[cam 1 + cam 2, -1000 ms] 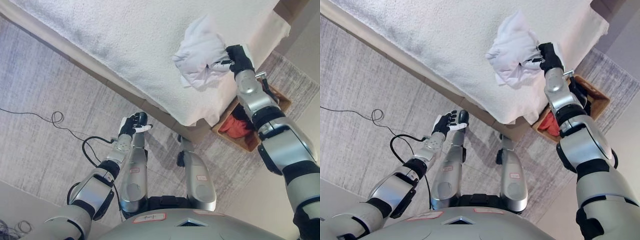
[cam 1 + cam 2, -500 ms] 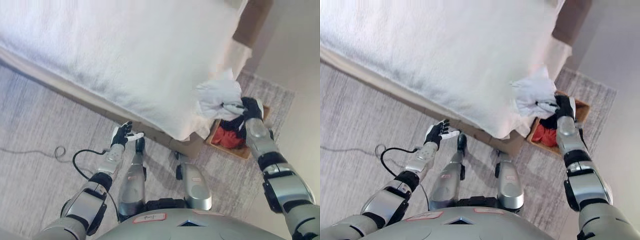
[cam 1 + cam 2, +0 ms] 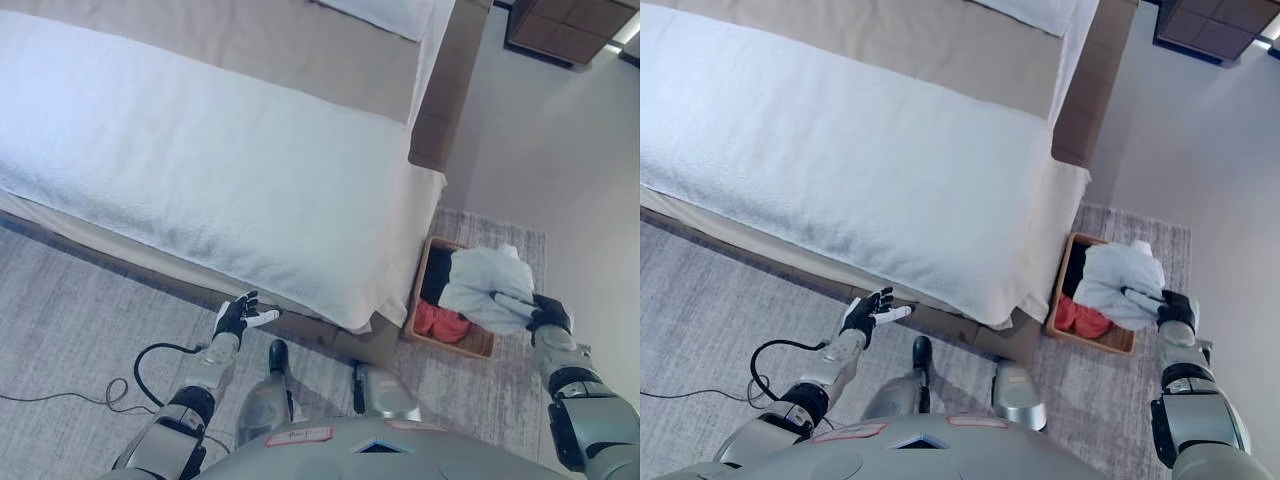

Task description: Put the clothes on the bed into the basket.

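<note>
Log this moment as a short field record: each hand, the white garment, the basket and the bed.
right hand: shut on the white garment, beside the basket
white garment: bunched, over the basket, covering much of its opening
basket: on the rug by the bed's corner, holding a red garment
left hand: open, idle, low by the bed's edge
bed: no clothes showing on the white cover

Garment: crumpled white cloth garment (image 3: 485, 286) — bunched, draped over the basket's right end, above the red one.
Basket: shallow brown wicker basket (image 3: 470, 347) on the rug beside the bed's corner — red garment (image 3: 437, 320) inside.
Bed: white-covered bed (image 3: 200, 170).
</note>
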Motion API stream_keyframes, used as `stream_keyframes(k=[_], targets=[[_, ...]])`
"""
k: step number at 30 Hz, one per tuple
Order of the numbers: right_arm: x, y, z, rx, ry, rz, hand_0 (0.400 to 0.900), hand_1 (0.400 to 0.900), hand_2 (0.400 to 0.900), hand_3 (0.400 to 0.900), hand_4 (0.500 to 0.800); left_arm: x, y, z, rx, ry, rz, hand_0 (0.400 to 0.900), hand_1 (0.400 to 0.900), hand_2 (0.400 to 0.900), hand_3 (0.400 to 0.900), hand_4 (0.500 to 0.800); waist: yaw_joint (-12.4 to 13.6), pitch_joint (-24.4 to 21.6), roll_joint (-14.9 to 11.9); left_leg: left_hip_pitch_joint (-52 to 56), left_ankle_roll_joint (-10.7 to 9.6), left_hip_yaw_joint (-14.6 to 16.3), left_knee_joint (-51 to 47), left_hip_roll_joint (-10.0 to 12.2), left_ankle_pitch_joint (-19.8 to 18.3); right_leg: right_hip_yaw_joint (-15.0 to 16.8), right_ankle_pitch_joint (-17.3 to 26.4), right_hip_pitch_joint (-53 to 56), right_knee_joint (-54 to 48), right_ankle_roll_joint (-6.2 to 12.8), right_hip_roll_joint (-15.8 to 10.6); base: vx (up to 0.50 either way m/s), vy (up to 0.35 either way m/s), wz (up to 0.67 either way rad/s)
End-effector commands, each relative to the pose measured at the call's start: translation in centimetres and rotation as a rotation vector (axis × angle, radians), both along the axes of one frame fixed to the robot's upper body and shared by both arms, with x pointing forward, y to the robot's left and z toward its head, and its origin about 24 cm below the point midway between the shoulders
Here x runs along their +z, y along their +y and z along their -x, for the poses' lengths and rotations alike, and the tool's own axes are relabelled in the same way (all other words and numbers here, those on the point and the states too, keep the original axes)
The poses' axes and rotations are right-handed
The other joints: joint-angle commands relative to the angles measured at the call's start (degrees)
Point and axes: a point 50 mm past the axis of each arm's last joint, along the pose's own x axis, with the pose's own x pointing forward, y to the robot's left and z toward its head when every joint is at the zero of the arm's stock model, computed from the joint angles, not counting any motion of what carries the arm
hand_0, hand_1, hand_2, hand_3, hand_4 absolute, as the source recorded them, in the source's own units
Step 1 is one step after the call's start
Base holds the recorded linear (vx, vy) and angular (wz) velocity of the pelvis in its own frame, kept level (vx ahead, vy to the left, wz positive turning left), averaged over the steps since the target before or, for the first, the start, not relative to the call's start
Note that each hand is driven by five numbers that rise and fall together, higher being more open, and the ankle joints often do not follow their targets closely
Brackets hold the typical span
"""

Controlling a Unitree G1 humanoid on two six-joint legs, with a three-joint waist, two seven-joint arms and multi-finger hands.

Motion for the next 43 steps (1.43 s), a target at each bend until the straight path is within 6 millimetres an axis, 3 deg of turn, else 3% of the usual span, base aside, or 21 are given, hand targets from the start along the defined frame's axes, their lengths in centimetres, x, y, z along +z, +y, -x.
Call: stream_keyframes(k=[1,8,9,11,12,20,30,37,41,43], targets=[[4.9,-4.0,-2.3,-0.069,-0.152,0.109,0.4,0.4,0.4,0.4,0.5,0.6,0.5,-1.3,-0.031,-0.042,-0.035,0.9,0.9,0.9,0.9,0.8,0.4,-2.0,-1.1,6.6,0.5,0.9,0.4,0.0,-8.3,-1.0,-0.5,1.3,2.2,4.09,-3.6,0.0,0.0,0.0],[5.6,-5.8,-1.0,-0.176,-0.114,0.099,0.4,0.4,0.4,0.4,0.5,0.3,0.0,-0.9,-0.068,-0.022,-0.022,0.9,0.9,0.9,0.9,0.8,1.1,-2.6,-0.5,6.5,0.2,0.7,0.4,0.1,-8.0,-1.6,-0.4,2.2,1.2,3.92,-3.5,0.0,-0.016,0.03],[5.8,-6.0,-0.8,-0.196,-0.118,0.098,0.439,0.439,0.439,0.439,0.524,0.3,-0.1,-0.8,-0.071,-0.022,-0.019,0.9,0.9,0.9,0.9,0.8,1.3,-2.7,-0.4,6.5,0.1,0.7,0.4,0.1,-8.0,-1.8,-0.4,2.5,1.0,3.93,-3.5,0.01,-0.021,0.05],[6.1,-6.4,-0.7,-0.225,-0.132,0.09,0.588,0.588,0.588,0.588,0.613,0.3,-0.2,-0.7,-0.08,-0.022,-0.014,0.9,0.9,0.9,0.9,0.8,1.5,-2.8,-0.3,6.5,0.0,0.6,0.4,0.1,-7.9,-2.0,-0.3,2.7,0.7,3.89,-3.4,0.01,-0.017,0.06],[6.1,-6.5,-0.4,-0.248,-0.139,0.084,0.9,0.9,0.9,0.9,0.8,0.2,-0.3,-0.6,-0.083,-0.014,-0.013,0.9,0.9,0.9,0.9,0.8,1.6,-2.9,-0.2,6.5,0.0,0.5,0.4,0.1,-7.9,-2.1,-0.4,2.9,0.5,3.84,-3.4,0.01,-0.019,0.06],[7.4,-7.6,-0.4,-0.372,-0.215,0.073,0.9,0.9,0.9,0.9,0.8,-0.1,-0.5,-0.2,-0.094,0.004,-0.011,0.9,0.9,0.9,0.9,0.8,2.0,-3.5,-0.3,6.6,-0.2,0.1,0.4,0.3,-7.9,-2.7,-0.7,3.7,0.2,3.79,-3.2,0.0,-0.007,0.02],[6.7,-6.8,-0.8,-0.344,-0.201,0.042,0.9,0.9,0.9,0.9,0.8,-0.4,-0.4,0.2,-0.073,0.032,-0.009,0.9,0.9,0.9,0.9,0.8,1.6,-4.3,-0.4,6.6,-0.3,-0.1,0.4,0.4,-7.8,-2.8,-1.0,4.1,0.2,3.51,-3.1,0.0,0.0,0.0],[4.9,-4.6,-2.0,-0.242,-0.178,0.012,0.9,0.9,0.9,0.9,0.8,-0.7,-0.3,0.4,-0.058,0.046,-0.017,0.9,0.9,0.9,0.9,0.8,1.2,-4.4,-0.4,6.3,-0.3,0.1,0.4,0.5,-7.5,-2.5,-0.9,4.0,0.2,3.34,-3.0,-0.01,0.001,-0.01],[3.3,-1.0,-4.1,-0.091,-0.203,-0.026,0.9,0.9,0.9,0.9,0.8,-0.6,-0.3,0.3,-0.046,0.042,-0.02,0.9,0.9,0.9,0.9,0.8,0.9,-4.5,-0.5,6.5,-0.2,0.4,0.4,0.5,-7.3,-2.1,-0.8,4.0,0.2,3.24,-2.9,-0.02,0.003,-0.05],[2.6,0.0,-4.2,-0.051,-0.199,-0.032,0.9,0.9,0.9,0.9,0.8,-0.6,-0.3,0.3,-0.04,0.04,-0.016,0.9,0.9,0.9,0.9,0.8,0.7,-4.5,-0.5,6.5,-0.2,0.5,0.4,0.5,-7.4,-2.1,-0.8,4.1,0.2,3.22,-2.9,0.0,0.0,0.0]])
